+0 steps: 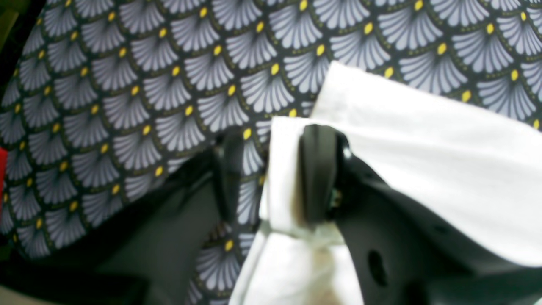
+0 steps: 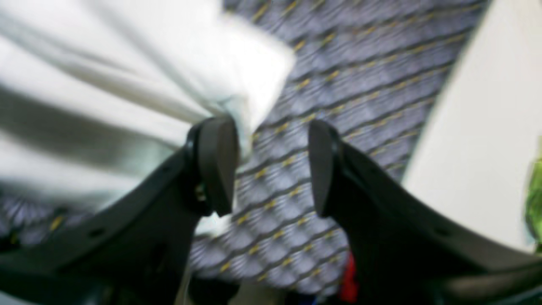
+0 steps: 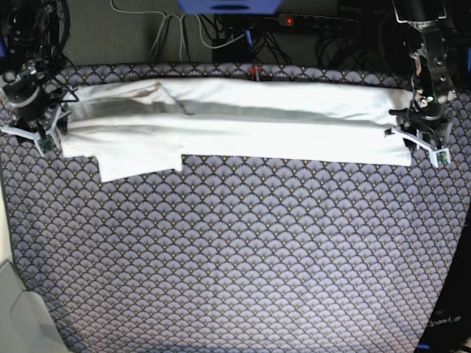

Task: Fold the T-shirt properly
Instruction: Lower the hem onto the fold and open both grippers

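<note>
Base view, L to R: the right tool [image 3: 38, 125] sits at the far-left end of the T-shirt [image 3: 243, 125], which lies on the tabletop [image 3: 243, 250] as a long white band, folded lengthwise w/ a crease running along it. A sleeve flap sticks out from the band's near edge, close to this tool. Tabletop cover is dark w/ a pale fan pattern and small yellow dots.

Right wrist view: right tool [image 2: 271, 165] has its fingers apart — patterned cloth shows in the gap between them. The T-shirt [image 2: 127, 84] is up and to the left of the tool; a bunched white corner touches the left pad's [image 2: 216, 165] outer top edge, but nothing is clamped between the pads. Right of the tool, a pale plain surface [image 2: 487, 127] past the cover's edge. View is blurred.

Far-right end of the band in the base view: the left tool [image 3: 421, 140], right at the shirt's end corner.

Left wrist view: left tool [image 1: 273, 173] also apart. The folded white edge of the T-shirt [image 1: 423, 148] hangs in the gap, draped against the inner face of the right finger [image 1: 317, 173]; the left finger [image 1: 228, 173] stands clear of it w/ pattern visible in between — so not pinched. The rest of the shirt spreads out to the right of and beyond the tool, w/ more white fabric below the fingers.

Behind the tabletop, past both tools: cables and a power strip [image 3: 316, 20].
</note>
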You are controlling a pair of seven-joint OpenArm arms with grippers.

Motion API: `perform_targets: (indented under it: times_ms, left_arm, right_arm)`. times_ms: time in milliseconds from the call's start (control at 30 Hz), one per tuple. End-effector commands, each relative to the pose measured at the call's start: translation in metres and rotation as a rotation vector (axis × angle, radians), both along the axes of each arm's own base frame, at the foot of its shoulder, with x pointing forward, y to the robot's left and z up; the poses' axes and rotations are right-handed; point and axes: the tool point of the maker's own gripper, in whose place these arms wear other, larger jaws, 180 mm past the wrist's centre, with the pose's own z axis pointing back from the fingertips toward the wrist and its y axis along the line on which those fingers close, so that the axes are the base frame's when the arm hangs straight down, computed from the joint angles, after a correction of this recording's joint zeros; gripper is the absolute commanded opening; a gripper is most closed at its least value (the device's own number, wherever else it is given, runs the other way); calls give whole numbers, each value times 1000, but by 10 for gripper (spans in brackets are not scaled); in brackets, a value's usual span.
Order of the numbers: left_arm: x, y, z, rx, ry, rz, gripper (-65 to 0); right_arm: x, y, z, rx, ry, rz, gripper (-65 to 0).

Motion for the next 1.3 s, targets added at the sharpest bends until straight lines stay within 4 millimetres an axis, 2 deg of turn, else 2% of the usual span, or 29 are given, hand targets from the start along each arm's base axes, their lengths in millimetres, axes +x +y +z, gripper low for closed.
perform_targets:
  times_ms: [0,333,433,667,733,833,933,1067,1267]
  left_arm:
    - [1,3,3,11,7,-6,-413]
    - [2,1,5,11,2,-10,-413]
    - [2,1,5,11,2,-10,-413]
    - [2,1,5,11,2,-10,-413]
    - [2,1,5,11,2,-10,-413]
    - [2,1,5,11,2,-10,-413]
    - [3,1,6,11,1,-10,-413]
    - [5,1,7,11,-5,-10,-413]
    - [5,2,6,15,-1,-10,-413]
  right_arm:
    - [7,-12,16,-45,-40,-14,-362]
    - [37,-6,36,-24,-132,-18,-361]
    - [38,-1,34,-20,-129,-5,-361]
    - [60,38,25,19,-114,100,-361]
    - [66,40,20,14,-83,96,-361]
    - [73,32,16,4,-48,59,-361]
    - [72,29,15,2,-41,50,-361]
    - [61,28,8,-5,-11,52,-360]
    - [42,38,17,-34,-21,85,-359]
